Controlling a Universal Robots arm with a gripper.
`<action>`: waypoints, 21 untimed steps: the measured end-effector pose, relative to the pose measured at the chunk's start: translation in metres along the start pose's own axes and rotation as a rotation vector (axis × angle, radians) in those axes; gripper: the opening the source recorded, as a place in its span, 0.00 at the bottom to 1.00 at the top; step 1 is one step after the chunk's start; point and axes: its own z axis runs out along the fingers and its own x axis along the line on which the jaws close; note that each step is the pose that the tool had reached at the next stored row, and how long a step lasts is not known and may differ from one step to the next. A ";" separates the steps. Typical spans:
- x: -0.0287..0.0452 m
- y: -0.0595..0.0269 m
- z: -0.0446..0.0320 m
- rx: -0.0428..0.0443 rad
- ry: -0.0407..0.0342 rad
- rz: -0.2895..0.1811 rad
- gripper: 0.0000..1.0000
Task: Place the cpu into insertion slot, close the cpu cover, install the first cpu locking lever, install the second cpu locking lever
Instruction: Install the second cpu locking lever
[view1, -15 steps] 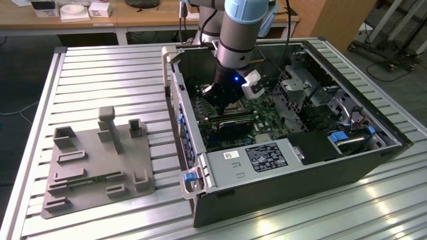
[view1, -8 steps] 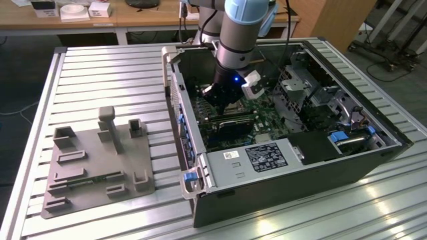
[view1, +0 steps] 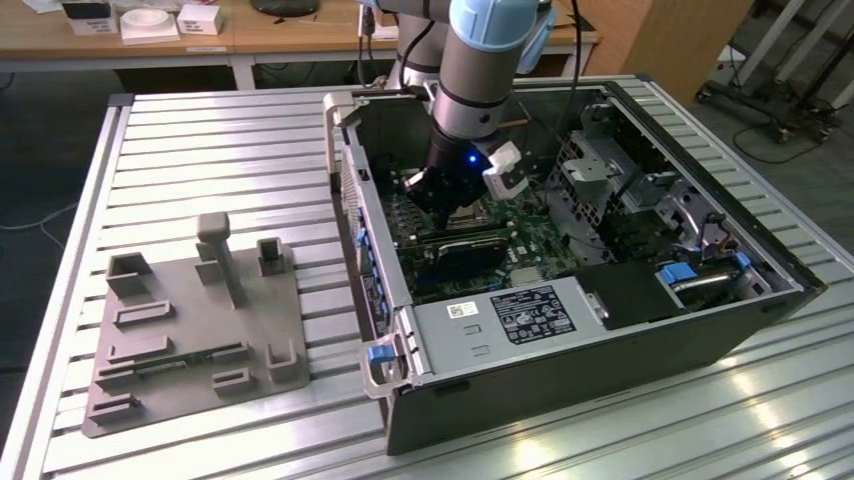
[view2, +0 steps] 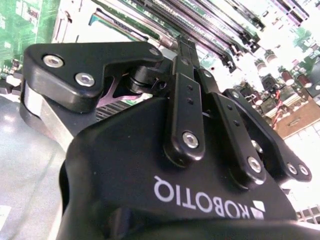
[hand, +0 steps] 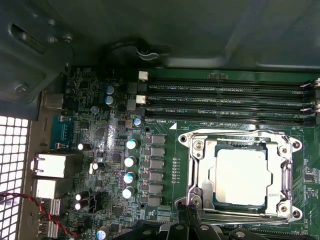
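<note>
cpu (hand: 243, 176) seated in slot (hand: 196, 172), cover (hand: 285, 172) down flat around it | step: first locking lever, judged; calls for hooking the thin lever (hand: 234, 215) at the slot edge nearest the gripper | gripper (hand: 189, 212) at that edge, fingers (view2: 186, 55) drawn narrow, together at tips, holding nothing; touching the lever: cannot tell

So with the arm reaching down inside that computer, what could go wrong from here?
The gripper sits right at the edge of the insertion slot, where the cpu already lies under the cpu cover. A slip there could scrape the green board or nudge the chip. The memory slots run close by and could be knocked. The arm also passes near the case wall.
</note>
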 end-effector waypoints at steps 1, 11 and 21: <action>0.0000 0.0000 0.0002 -0.0003 0.0000 0.000 0.10; 0.0000 0.0001 0.0028 -0.0043 0.0001 0.000 0.10; -0.0001 0.0004 0.0049 -0.0078 -0.0002 0.000 0.10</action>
